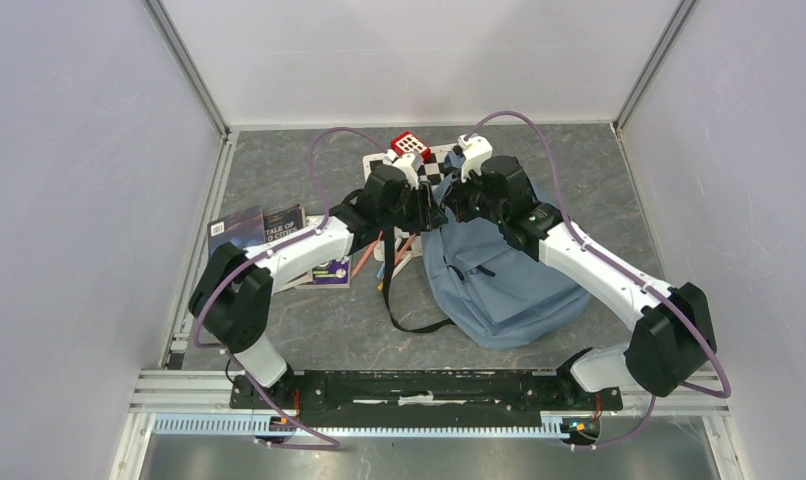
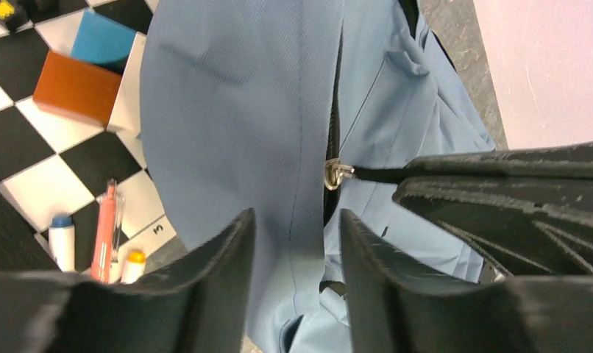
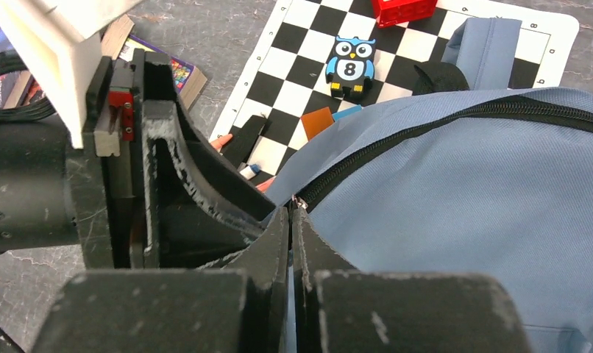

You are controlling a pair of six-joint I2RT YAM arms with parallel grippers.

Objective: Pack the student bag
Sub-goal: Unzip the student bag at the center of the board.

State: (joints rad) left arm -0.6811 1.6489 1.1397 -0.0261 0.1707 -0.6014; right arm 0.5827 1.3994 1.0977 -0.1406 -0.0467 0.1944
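The blue-grey student bag (image 1: 499,280) lies flat right of the table's middle, its top toward a checkerboard mat. Both grippers meet at its top edge. My right gripper (image 3: 291,213) is shut on the metal zipper pull (image 2: 336,173) at the end of the dark zipper (image 3: 426,118). My left gripper (image 2: 297,220) is closing on a fold of the bag's fabric (image 2: 235,110) between its fingers, just beside the pull. The two grippers are almost touching in the top view: left gripper (image 1: 426,205), right gripper (image 1: 457,203).
A checkerboard mat (image 3: 293,44) lies under the bag's top, with an owl toy (image 3: 350,66), a red cube (image 1: 408,145), an orange block (image 2: 76,87) and pens (image 2: 104,228). Books (image 1: 264,225) lie at the left. A black strap (image 1: 399,300) trails toward the front.
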